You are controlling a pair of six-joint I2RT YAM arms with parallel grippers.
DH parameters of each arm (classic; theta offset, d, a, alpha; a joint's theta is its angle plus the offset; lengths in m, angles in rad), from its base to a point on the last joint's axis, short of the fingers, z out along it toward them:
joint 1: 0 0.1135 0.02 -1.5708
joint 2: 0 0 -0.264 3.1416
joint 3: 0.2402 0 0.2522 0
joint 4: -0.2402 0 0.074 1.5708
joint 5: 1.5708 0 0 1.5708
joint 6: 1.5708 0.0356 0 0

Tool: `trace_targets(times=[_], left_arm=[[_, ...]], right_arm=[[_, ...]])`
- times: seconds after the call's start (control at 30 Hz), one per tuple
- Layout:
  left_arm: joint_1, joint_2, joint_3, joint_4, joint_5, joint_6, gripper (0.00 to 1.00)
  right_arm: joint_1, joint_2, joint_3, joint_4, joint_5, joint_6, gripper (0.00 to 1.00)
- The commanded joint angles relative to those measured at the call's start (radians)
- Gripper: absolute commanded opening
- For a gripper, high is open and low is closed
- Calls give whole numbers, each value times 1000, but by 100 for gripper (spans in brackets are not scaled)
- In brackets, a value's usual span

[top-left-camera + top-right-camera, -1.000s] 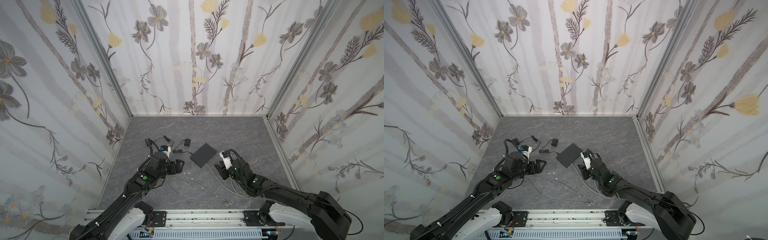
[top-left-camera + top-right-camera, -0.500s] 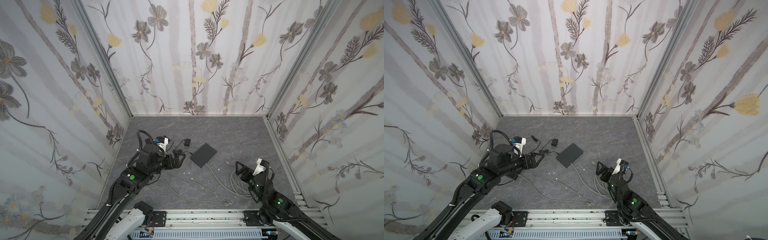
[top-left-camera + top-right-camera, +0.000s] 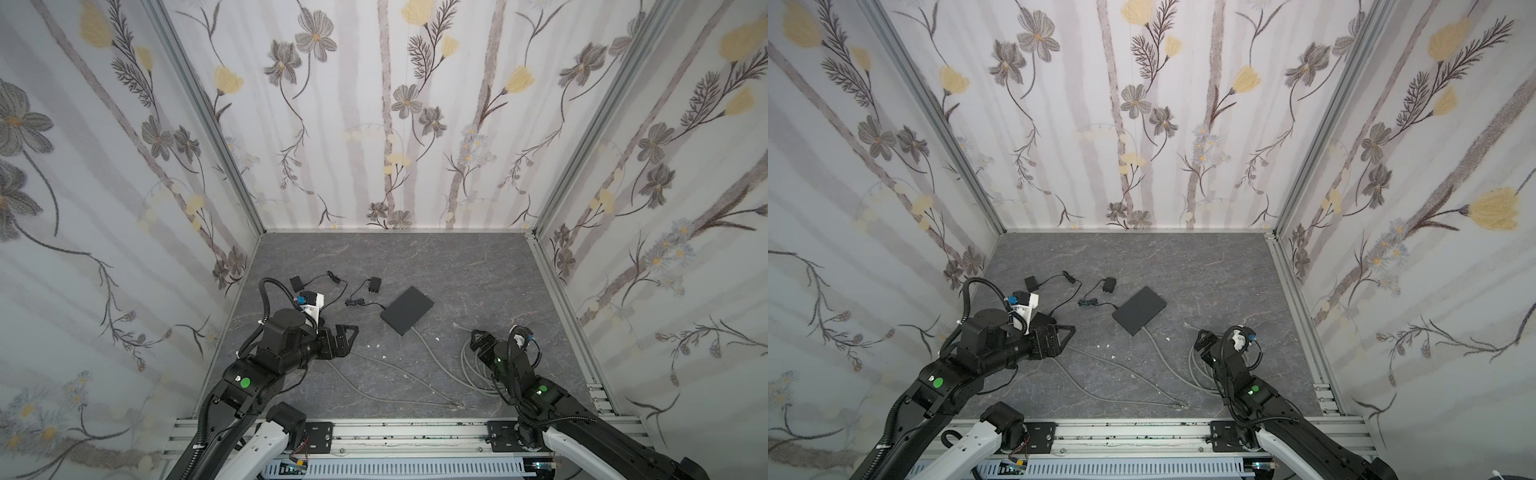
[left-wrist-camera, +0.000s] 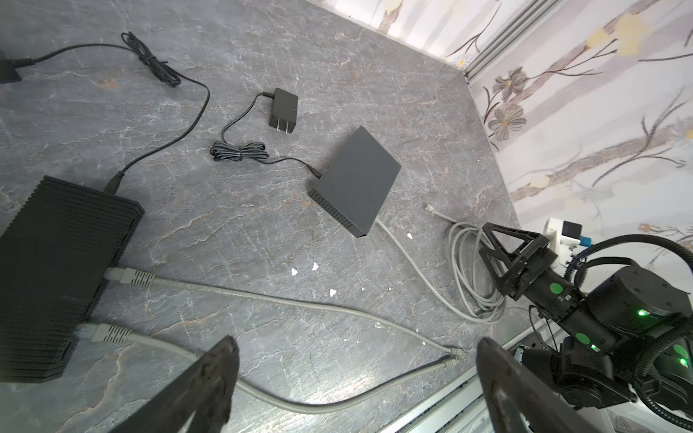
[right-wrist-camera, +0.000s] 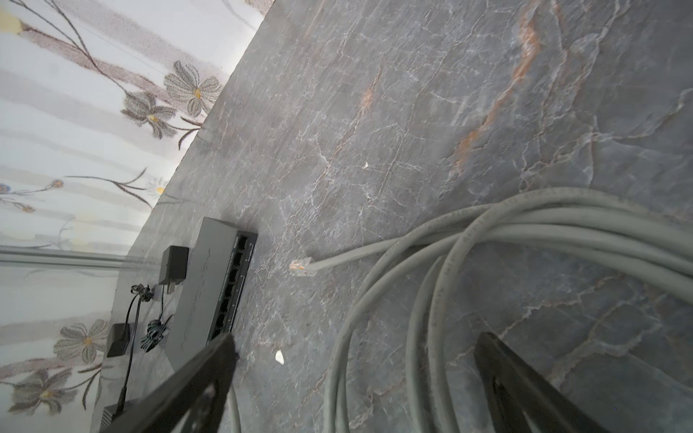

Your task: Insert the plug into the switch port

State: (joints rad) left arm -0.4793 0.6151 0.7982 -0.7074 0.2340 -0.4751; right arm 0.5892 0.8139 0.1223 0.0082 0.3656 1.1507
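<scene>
Plug (image 5: pixel 302 268): lay loose on the desk (image 3: pixel 436 266), near the switch (image 3: pixel 407 309) port row but apart from it. It was in no port and nothing was touching it.

Change: a second earlier both arms were up beside the switch. Both had since backed off to either side, the right one further. That read as release-and-retreat, not an approach.

Near to far:
- Right tool (image 5: pixel 354 339): jaws spread wide and empty, hanging over the cable coil (image 5: pixel 525 232). I saw no contact.
- Left tool (image 4: pixel 356 341): also spread wide and empty, above the twin leads (image 4: pixel 129 277) that ran into a ribbed black box (image 4: pixel 56 270).
- The plug sat just past the coil, tip toward the switch.
- Switch: a switch lead (image 4: pixel 390 236) ran into its near corner. It was probably seated, but in the right wrist view that end of the port row sat behind a tool finger, so I couldn't confirm.
- Power adapter (image 3: pixel 375 284) lay behind the switch with its cord bundled.

Meaning: if the switch lead was the job, the insertion looked done and the arms were clearing. If the loose plug was the target, it still needed a pick, and neither tool was lined up on it.
</scene>
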Motion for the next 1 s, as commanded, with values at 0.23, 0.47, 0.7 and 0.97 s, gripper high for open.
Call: trace_targets(times=[0.23,0.47,0.7,0.97], left_arm=[[11,10,-8,39,60,8,100],[11,-6,-20,49,60,8,100],[13,12,-12,36,38,10,100],[12,-9,-49,82,9,-38,100]], right_arm=[[-211,351,113,329,-179,-140,99],[-284,564,297,418,-191,-228,99],[-336,695,525,284,-243,-371,100],[-338,517,305,280,-306,-410,99]])
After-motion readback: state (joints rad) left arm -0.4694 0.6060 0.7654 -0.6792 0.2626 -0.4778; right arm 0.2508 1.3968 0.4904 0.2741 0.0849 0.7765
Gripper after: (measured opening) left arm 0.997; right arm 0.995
